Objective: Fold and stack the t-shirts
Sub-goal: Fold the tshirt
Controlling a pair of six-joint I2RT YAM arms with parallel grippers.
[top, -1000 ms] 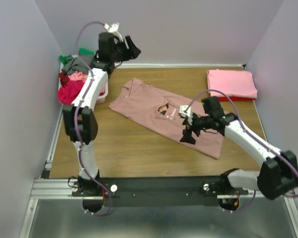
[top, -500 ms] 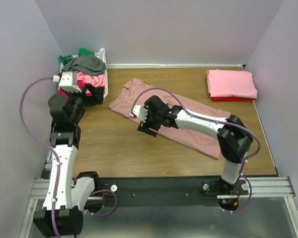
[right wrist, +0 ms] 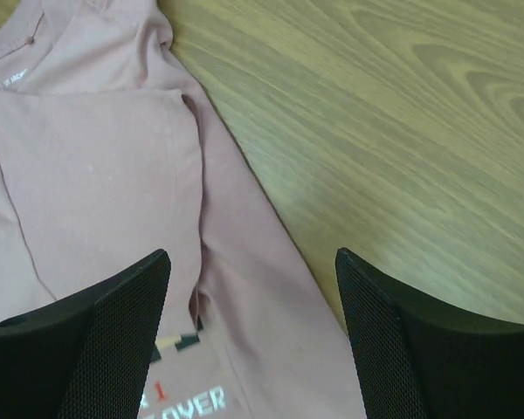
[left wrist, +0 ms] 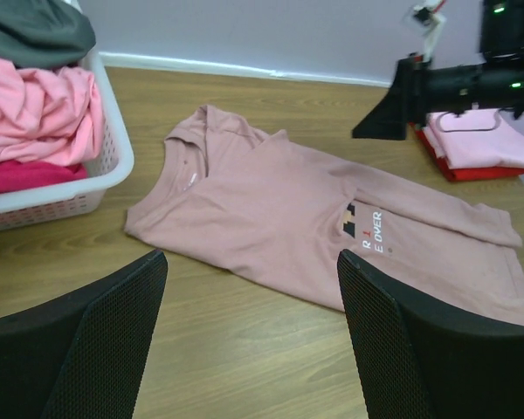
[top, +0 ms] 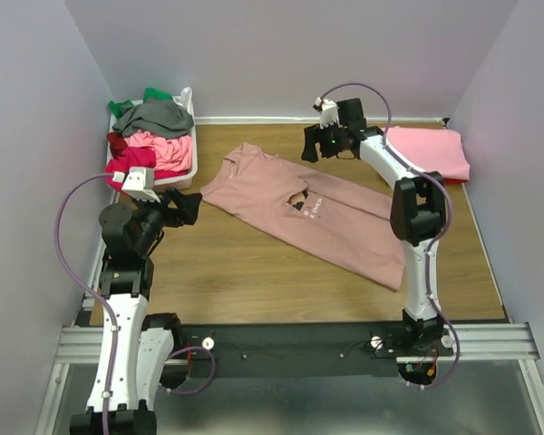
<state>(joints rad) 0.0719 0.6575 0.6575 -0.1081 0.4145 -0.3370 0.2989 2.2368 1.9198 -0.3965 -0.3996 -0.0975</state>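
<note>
A dusty-pink t-shirt (top: pixel 290 204) with a pixel print and white text lies spread flat across the middle of the table, collar toward the basket. My left gripper (top: pixel 189 207) hovers open just left of its collar end, nothing between its fingers (left wrist: pixel 96 340); the left wrist view shows the shirt (left wrist: pixel 271 209) ahead. My right gripper (top: pixel 310 147) hangs open above the shirt's far edge, empty; below its fingers (right wrist: pixel 437 349) lie a sleeve fold and the print of the shirt (right wrist: pixel 113 175). A folded bright pink tee (top: pixel 423 149) rests on a red one at the back right.
A white basket (top: pixel 189 170) at the back left holds a heap of grey, green, pink and red tees (top: pixel 154 136). Purple walls close in the left, back and right. Bare wood shows in front of the shirt (top: pixel 254 272). The right gripper (left wrist: pixel 389 109) appears in the left wrist view.
The left arm swung from right of the basket's back end down to the shirt's left end. The right arm left the shirt's middle and reached to its far edge. The shirt has stayed flat.
</note>
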